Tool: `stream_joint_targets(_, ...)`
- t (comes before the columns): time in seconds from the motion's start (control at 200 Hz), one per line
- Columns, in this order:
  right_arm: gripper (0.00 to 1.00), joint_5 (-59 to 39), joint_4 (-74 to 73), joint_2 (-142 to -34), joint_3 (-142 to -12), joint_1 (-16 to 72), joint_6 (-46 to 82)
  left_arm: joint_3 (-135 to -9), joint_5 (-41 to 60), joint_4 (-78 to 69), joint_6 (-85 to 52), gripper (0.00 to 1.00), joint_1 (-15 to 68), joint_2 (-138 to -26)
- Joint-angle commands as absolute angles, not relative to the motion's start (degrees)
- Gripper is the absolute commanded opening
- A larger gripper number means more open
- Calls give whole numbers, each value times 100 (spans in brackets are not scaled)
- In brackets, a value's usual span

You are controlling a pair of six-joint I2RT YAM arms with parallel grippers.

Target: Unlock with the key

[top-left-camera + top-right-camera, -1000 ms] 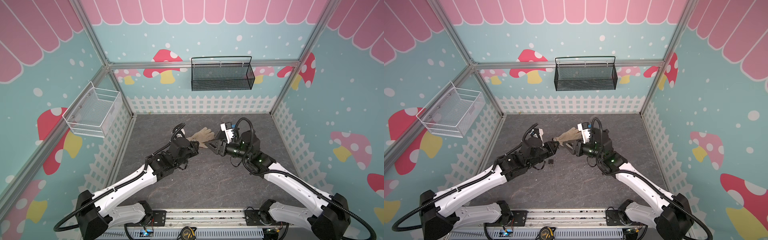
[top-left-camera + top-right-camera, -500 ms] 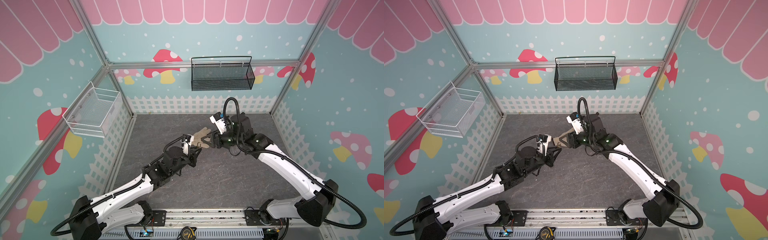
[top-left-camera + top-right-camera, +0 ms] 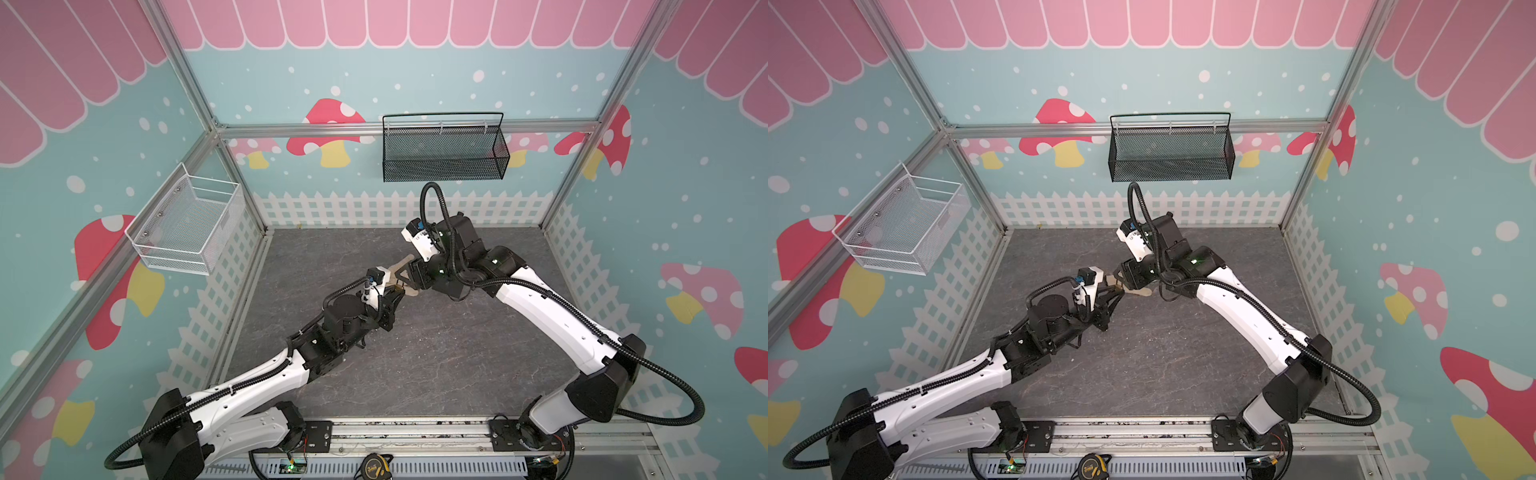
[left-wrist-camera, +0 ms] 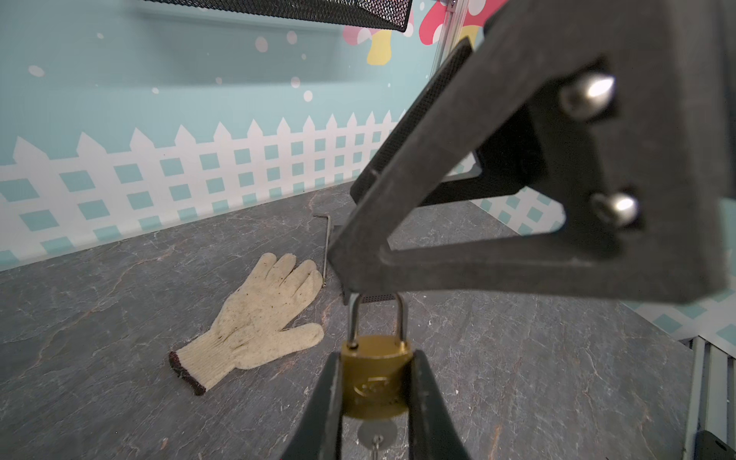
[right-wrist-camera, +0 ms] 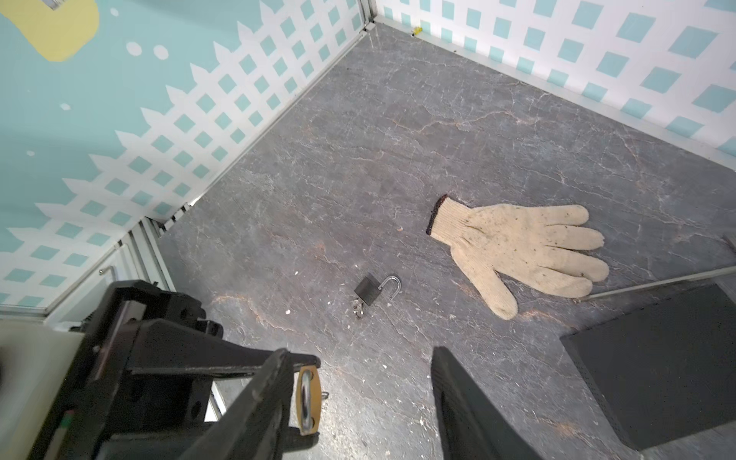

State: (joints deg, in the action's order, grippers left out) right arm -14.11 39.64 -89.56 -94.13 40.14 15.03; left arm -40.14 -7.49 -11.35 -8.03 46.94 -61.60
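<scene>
1. While the left gripper (image 4: 376, 360) clamped the brass padlock (image 4: 374, 382) by the two sides of its body, the lock stood upright with its shackle (image 4: 353, 318) uppermost. Both shackle legs met the body.
2. The key (image 4: 376, 435) showed as a round silver head directly beneath the lock body, between the left fingers. Whether it was fully seated in the keyway could not be told.
3. The right gripper (image 5: 360, 351) had its jaws spread wide and grasped nothing. In the right wrist view, the top of the brass padlock lay between the fingers, just beside one of them.
4. Seen from the left wrist, one right finger (image 4: 517, 239) crossed in front of the crown of the shackle and hid it. Contact between the two could not be confirmed.
5. In both top views, the two grippers met tip to tip over the middle of the grey floor (image 3: 436, 353).
6. A soiled cream work glove (image 5: 521, 255) lay flat on the floor, near the grippers.
7. A thin hex key (image 4: 326, 247) lay just beyond the glove's fingertips.
8. A small black padlock (image 5: 369, 291) rested on the floor with its shackle swung open, apart from the glove.
9. A black mesh basket (image 3: 444, 153) hung on the rear wall, and a white wire basket (image 3: 187, 224) on the left wall.
</scene>
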Motion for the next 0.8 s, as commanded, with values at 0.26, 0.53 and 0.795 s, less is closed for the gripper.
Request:
stream_joint_targets(0.26,59,-749,4621,-9258,-9859,4078,1139,-3964,-943,-1253,-558,0,4694,-6131)
stream_joint_targets(0.53,61,-523,4965,-9319,-9993,4078,947,-3885,-1000,-1359,-560,0,4695,-6021)
stream_joint_targets(0.795,61,-887,4787,-8940,-9686,4065,832,-3928,-971,-1405,-547,0,4693,-6056)
